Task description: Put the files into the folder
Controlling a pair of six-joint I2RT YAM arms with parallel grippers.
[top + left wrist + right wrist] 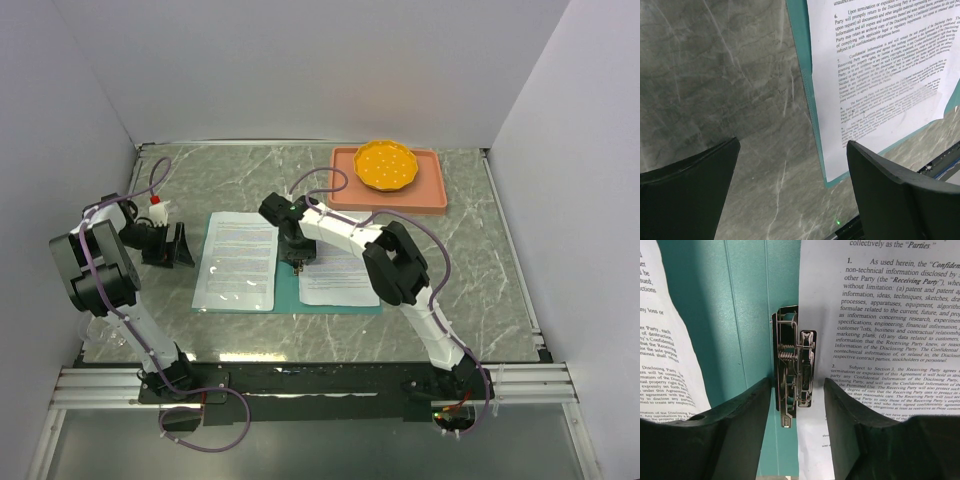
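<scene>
The teal folder [288, 292] lies open on the table with a printed file [238, 262] on its left half and another file [335, 280] on its right half. My right gripper [297, 265] points down at the folder's spine. In the right wrist view its jaws [797, 390] are partly closed astride the dark metal clip [794, 360]. The left finger is against the clip, and a strip of paper [880, 315] shows between the clip and the right finger. My left gripper [180, 247] hovers open left of the folder, over bare table [792, 165], beside the folder's edge [802, 60].
A salmon-pink tray [435, 195] holding a yellow plate [386, 165] stands at the back right, just beyond the right arm. White walls close in the table on the left, back and right. A metal rail runs along the near edge.
</scene>
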